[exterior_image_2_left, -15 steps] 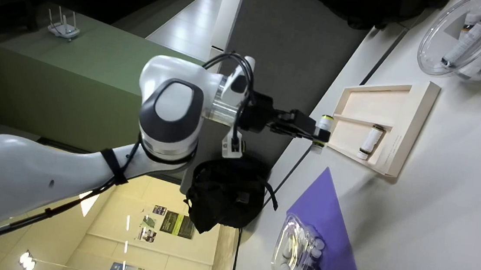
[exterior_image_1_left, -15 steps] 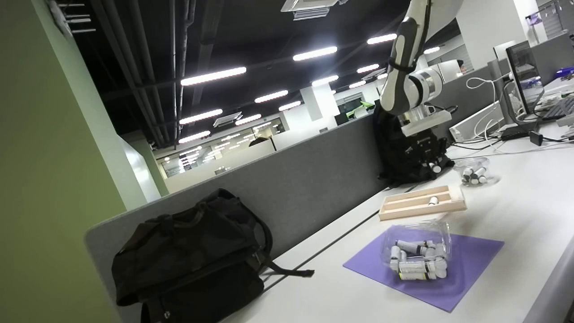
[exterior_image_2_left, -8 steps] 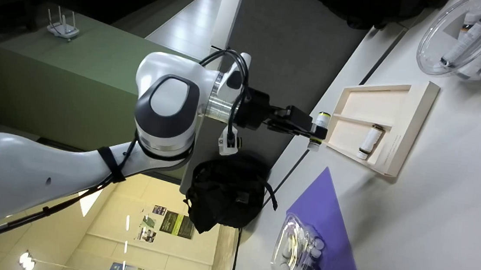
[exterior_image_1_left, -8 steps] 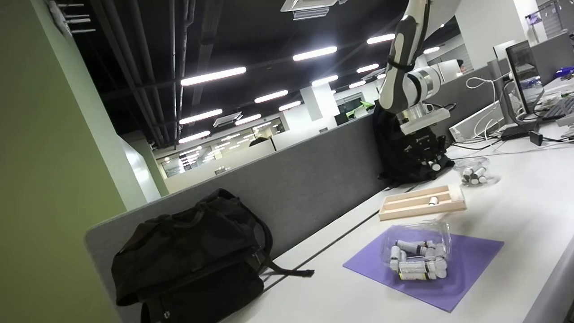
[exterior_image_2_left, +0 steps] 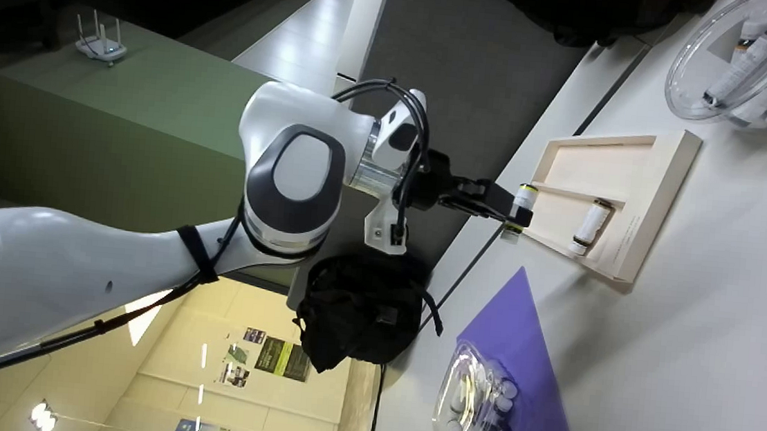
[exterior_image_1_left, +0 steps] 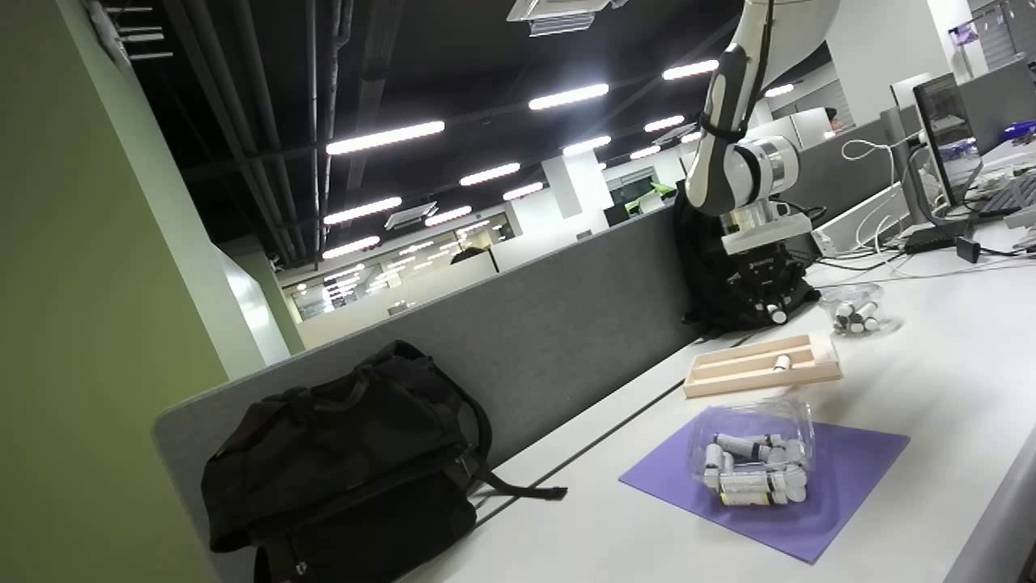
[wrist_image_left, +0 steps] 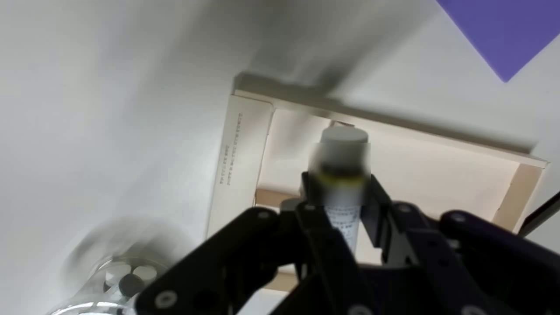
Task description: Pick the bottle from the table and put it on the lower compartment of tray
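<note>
My black gripper (wrist_image_left: 340,189) is clenched around a yellow-banded white cylindrical bottle (wrist_image_left: 345,153), which I hold raised above the white table (exterior_image_2_left: 714,328). In the wrist view, the light-tan wooden tray (wrist_image_left: 245,148) shows behind it; in an exterior view, another white, dark-banded bottle (exterior_image_2_left: 591,227) lies in one of the tray's compartments.

Bottle (wrist_image_left: 344,175) between fingers (wrist_image_left: 377,208), another bottle (exterior_image_2_left: 591,226) in tray (exterior_image_2_left: 659,201), tray on table (exterior_image_2_left: 713,335)

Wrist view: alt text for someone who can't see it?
Black fingers grip a white-capped bottle, seen against a pale wooden tray. A purple mat enters at top right; a clear container of bottles is cut off at bottom left.
</note>
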`<state>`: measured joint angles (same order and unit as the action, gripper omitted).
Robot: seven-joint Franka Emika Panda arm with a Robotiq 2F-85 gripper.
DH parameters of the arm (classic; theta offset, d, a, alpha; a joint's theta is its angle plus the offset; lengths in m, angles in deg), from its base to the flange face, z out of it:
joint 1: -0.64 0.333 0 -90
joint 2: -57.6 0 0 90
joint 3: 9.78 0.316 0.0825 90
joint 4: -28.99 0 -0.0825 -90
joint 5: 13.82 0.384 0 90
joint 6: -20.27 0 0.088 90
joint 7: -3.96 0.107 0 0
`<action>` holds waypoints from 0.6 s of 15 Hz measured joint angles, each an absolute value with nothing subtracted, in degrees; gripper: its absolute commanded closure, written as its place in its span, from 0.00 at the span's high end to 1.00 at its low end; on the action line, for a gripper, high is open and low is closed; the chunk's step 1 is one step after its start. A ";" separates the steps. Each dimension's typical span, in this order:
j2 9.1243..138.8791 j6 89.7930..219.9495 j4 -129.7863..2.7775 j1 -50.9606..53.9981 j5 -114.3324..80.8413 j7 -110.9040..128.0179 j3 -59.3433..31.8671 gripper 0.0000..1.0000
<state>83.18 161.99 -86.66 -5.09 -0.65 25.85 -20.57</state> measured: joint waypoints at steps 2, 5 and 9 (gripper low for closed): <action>84.69 163.80 -86.50 -5.80 1.07 25.11 -19.64 0.11; 86.74 165.40 -86.20 -6.50 2.70 24.47 -18.70 0.11; 89.29 165.99 -85.50 -7.07 3.15 24.20 -18.48 0.11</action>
